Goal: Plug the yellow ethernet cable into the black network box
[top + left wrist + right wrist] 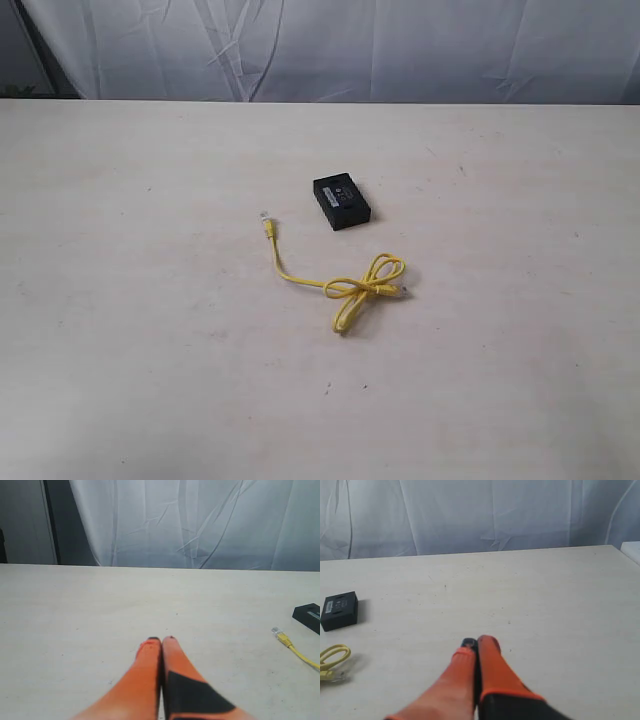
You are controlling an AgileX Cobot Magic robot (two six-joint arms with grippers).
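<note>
The black network box (342, 203) lies flat near the middle of the table, white label strip on top. Just in front of it lies the yellow ethernet cable (340, 286), one clear plug (264, 216) pointing away to the box's left, the other end in a loose knot (378, 280). Neither arm shows in the exterior view. My left gripper (161, 640) is shut and empty above bare table, with the box (309, 616) and a plug (276, 631) far off to its side. My right gripper (476, 642) is shut and empty too, with the box (340, 610) and the cable loop (332, 657) off to one side.
The pale table (140, 330) has a white curtain (330, 45) hanging behind its far edge. A dark gap shows beside the curtain (60, 525) in the left wrist view. The table's corner (615, 547) shows in the right wrist view.
</note>
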